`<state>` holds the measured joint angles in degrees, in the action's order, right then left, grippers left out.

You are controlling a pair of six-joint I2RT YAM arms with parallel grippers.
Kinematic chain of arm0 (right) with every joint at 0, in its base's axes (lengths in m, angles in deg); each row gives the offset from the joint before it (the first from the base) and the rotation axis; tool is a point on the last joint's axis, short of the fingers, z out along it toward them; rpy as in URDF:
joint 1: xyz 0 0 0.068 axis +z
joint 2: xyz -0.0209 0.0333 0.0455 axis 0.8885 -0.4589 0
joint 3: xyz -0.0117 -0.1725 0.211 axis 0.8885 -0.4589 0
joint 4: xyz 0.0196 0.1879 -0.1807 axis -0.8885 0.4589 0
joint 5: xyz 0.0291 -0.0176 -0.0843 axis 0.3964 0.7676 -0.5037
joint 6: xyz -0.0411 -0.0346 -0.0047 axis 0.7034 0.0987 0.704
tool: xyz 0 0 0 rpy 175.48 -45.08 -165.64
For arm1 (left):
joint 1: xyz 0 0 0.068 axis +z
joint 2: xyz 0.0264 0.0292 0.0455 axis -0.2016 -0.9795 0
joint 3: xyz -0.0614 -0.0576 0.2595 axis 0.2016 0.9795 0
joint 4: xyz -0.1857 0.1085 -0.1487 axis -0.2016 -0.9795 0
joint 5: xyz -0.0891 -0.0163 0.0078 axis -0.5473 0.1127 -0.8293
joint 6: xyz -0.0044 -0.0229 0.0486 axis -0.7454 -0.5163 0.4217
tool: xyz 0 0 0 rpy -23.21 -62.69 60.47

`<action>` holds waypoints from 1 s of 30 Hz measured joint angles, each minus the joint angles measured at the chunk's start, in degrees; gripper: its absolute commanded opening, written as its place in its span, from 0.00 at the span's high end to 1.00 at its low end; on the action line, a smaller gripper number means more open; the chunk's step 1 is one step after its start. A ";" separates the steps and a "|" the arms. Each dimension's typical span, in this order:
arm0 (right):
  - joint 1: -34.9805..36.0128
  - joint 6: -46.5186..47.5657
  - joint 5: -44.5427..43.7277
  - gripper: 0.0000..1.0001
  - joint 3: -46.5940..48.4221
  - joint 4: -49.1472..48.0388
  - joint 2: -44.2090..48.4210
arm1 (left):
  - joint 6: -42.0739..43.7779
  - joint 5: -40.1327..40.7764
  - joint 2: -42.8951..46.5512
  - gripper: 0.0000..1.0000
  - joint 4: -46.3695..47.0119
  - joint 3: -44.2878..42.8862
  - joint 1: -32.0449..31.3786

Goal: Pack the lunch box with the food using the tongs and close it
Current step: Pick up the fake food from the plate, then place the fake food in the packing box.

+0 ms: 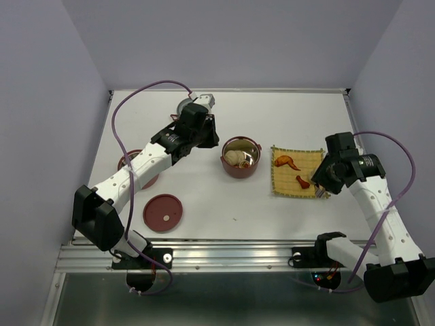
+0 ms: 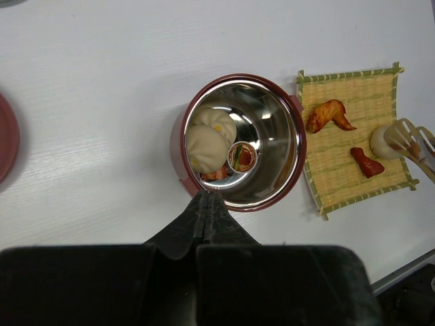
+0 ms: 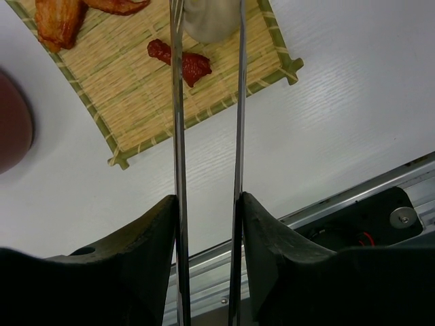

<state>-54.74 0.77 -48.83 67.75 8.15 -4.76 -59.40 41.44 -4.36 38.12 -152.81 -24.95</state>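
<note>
Right gripper point(image 3: 209, 200) clamps the tongs point(image 3: 178, 136) mid-shaft, so squeezing should pinch the tips. Straight ahead, they bracket a pale bun point(image 3: 211, 20) on the mat point(image 3: 129, 95). Off to its left, the lunch box point(image 2: 178, 146) stands lidless for loading, with the left gripper point(image 2: 207, 207) closed, empty, raised to its left. White table point(image 1: 204, 217), lilac walls.

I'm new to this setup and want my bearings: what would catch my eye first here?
The right gripper clamps long silver tongs whose tips straddle a pale bun at the mat's edge. Mid-table, a red bowl with a shiny inside holds buns; a red lid lies apart near the left arm.
</note>
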 measured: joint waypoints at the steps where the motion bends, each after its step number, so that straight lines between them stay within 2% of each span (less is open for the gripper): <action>1: 0.00 0.13 0.00 0.85 0.17 0.07 -0.02 | 0.02 0.00 0.00 1.00 0.00 0.00 0.00; 3: 0.00 0.15 0.02 0.91 1.22 0.44 -0.09 | 0.02 0.00 0.00 1.00 0.00 0.00 0.00; 17: 0.00 2.12 0.74 0.95 14.69 2.34 -1.86 | 0.00 0.11 -0.39 1.00 0.00 0.00 0.00; 30: 0.02 5.18 9.55 0.96 20.74 -1.51 -6.49 | -0.68 0.72 -1.81 1.00 -0.04 0.00 2.43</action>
<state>-54.72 5.95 -39.28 88.50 6.64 -11.26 -60.08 42.16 -6.17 38.08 -152.81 -22.52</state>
